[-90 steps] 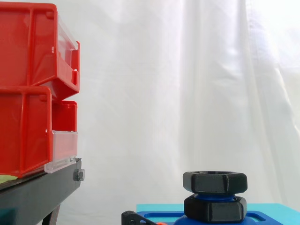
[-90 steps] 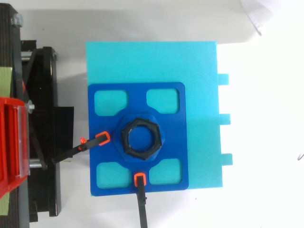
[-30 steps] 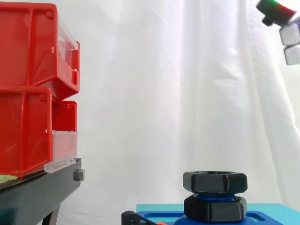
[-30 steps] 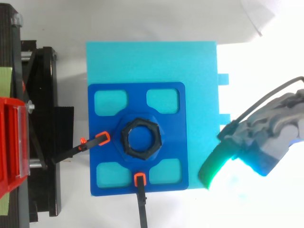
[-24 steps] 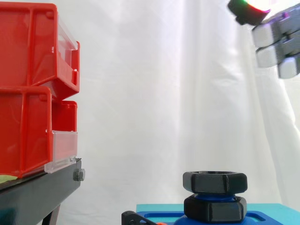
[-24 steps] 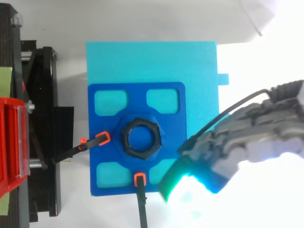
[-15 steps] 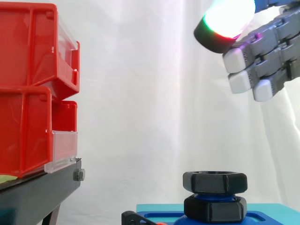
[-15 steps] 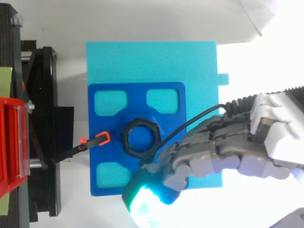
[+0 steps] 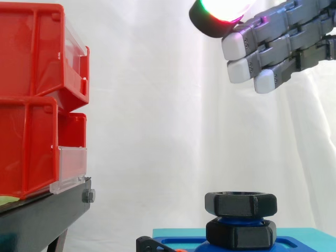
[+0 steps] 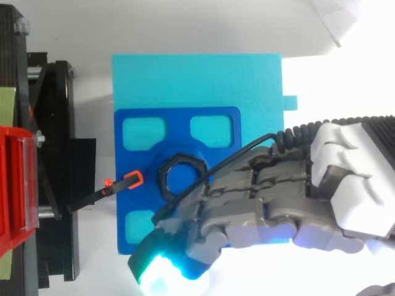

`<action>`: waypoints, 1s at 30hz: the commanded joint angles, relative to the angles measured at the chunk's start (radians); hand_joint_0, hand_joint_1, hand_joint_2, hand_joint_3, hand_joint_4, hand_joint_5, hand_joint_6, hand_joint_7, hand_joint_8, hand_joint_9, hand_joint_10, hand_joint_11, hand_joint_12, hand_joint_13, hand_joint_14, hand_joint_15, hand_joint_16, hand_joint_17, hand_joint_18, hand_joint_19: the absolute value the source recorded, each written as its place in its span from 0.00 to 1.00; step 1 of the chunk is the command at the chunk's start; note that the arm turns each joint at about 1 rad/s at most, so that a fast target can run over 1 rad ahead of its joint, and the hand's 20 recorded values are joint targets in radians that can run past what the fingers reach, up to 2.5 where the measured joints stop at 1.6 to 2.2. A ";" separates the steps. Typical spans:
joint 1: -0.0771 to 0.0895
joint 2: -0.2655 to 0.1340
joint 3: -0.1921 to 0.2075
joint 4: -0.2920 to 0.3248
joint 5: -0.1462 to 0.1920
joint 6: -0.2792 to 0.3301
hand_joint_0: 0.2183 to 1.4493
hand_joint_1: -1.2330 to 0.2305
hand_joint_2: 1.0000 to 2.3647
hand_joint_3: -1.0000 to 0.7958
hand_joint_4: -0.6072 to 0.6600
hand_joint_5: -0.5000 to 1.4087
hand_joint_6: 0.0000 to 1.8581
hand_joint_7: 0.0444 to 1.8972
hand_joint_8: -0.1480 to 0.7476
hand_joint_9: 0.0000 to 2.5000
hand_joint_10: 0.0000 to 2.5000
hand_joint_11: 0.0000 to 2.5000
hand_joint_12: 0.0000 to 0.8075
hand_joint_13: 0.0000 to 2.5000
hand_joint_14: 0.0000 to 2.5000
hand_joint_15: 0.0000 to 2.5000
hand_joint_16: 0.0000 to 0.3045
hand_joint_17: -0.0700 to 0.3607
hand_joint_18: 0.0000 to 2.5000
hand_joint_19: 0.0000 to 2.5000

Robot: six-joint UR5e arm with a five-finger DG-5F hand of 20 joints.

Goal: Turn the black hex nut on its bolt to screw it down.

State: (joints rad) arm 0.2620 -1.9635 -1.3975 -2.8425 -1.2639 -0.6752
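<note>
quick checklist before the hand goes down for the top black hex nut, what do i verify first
1. Hand empty, fingers straight: ok.
2. Hand lined up over the upper black hex nut: ok, roughly; in the top view it overlaps the nut's lower right side.
3. Hand at nut height: not ok; the side view shows a wide gap above the nut.
4. Room to screw down: ok; blue bolt thread shows between the upper nut and the lower black hex nut.
5. Orange-tipped black clamp on the blue fixture plate: ok at the left edge.
6. Plate's bottom edge: cannot tell, hidden under the hand.
</note>
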 commanded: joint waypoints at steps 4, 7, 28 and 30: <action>0.000 -0.052 0.009 0.057 -0.003 -0.063 0.21 0.52 0.00 0.28 0.68 0.17 0.27 0.40 0.43 0.23 0.00 0.10 0.36 0.19 0.00 0.06 0.14 0.39 0.17 0.15; 0.000 -0.063 0.009 0.063 -0.005 -0.115 0.21 0.51 0.00 0.28 0.62 0.15 0.27 0.40 0.41 0.17 0.00 0.09 0.38 0.13 0.00 0.03 0.15 0.40 0.12 0.12; 0.020 -0.113 0.022 0.163 -0.014 -0.374 0.10 0.62 0.00 0.28 0.65 0.14 0.27 0.41 0.45 0.00 0.00 0.00 0.49 0.00 0.00 0.00 0.19 0.47 0.00 0.03; 0.019 -0.140 0.022 0.167 -0.015 -0.374 0.10 0.65 0.00 0.28 0.66 0.14 0.27 0.41 0.44 0.00 0.00 0.00 0.48 0.00 0.00 0.00 0.19 0.47 0.00 0.03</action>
State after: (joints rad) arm 0.2812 -2.0793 -1.3759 -2.6797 -1.2775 -1.0460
